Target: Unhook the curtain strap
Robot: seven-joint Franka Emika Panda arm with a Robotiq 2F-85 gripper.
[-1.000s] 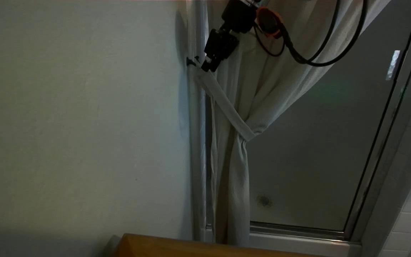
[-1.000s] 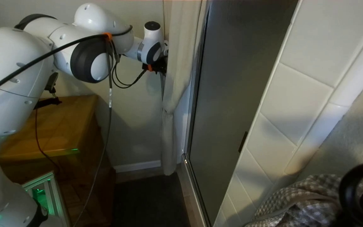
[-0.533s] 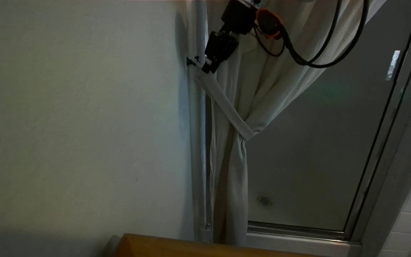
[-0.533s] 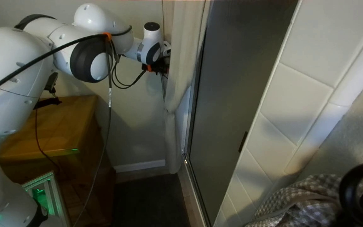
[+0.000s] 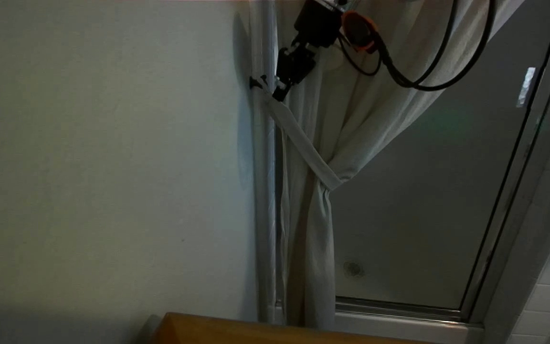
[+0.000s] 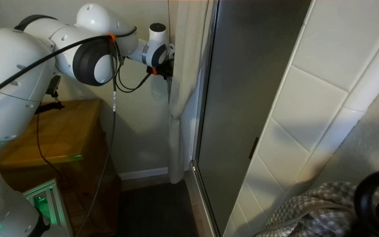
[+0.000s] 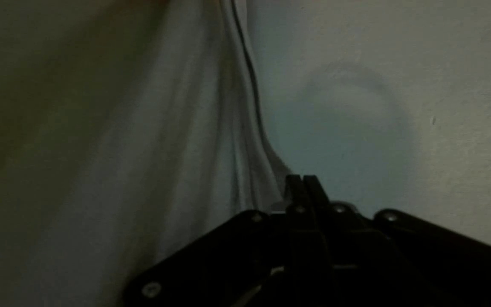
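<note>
The curtain strap (image 5: 301, 138) is a flat cream band. In an exterior view it runs from a dark wall hook (image 5: 255, 82) down and right around the gathered curtain (image 5: 320, 248). My gripper (image 5: 279, 98) is at the strap's upper part, just right of the hook, its tips over the strap's upper edge. In the wrist view the fingertips (image 7: 303, 177) are almost together, a thin slit between them, and a fabric edge (image 7: 277, 164) runs up to them. I see them as shut on the strap, but the pinched part is hidden. The other exterior view hides strap and fingers behind the curtain.
The wall (image 5: 112, 167) is close beside the hook. A shower door (image 5: 413, 215) stands behind the curtain. A wooden cabinet (image 6: 71, 131) is beside the arm. Cables (image 5: 466, 62) hang from the wrist. A tiled wall (image 6: 311, 108) and patterned cloth (image 6: 314, 207) are at the side.
My fingers have closed and the gripper has moved slightly down at the strap. The curtain swung a little and came back. The strap's end stays at the hook.
</note>
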